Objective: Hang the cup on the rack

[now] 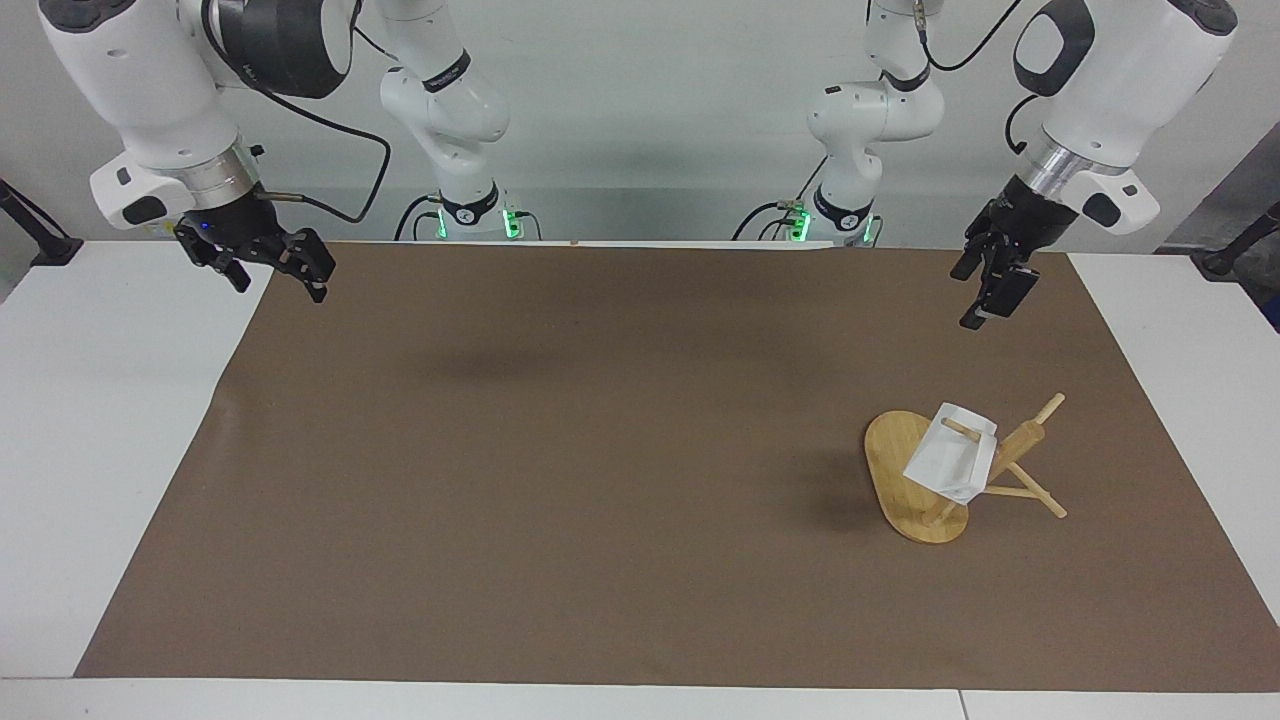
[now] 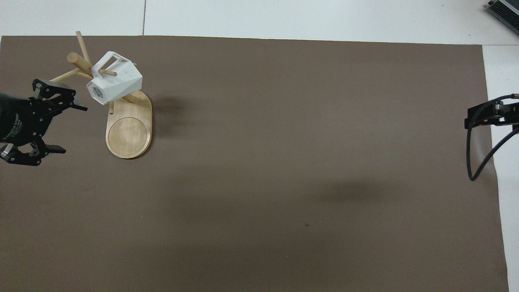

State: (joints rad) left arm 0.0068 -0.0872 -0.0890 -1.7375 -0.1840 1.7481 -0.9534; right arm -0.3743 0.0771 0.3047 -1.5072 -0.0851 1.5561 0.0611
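The small white faceted cup [image 1: 951,462] hangs on a peg of the light bamboo rack [image 1: 912,487]. Both the left gripper [image 1: 985,292] and the right gripper [image 1: 272,268] hover clear of the rack, jaws wide and empty.

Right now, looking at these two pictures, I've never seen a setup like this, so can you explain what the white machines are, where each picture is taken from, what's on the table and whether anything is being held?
These are two white robot arms with black two-finger grippers. One picture faces them from across the table; the other looks steeply down from above their end.

On the brown mat stands a wooden rack, toward the left arm's end. A white cup hangs on one of its pegs by the handle.

The left gripper hangs open over the mat, clear of the rack. The right gripper waits open at the other end. Neither holds anything.
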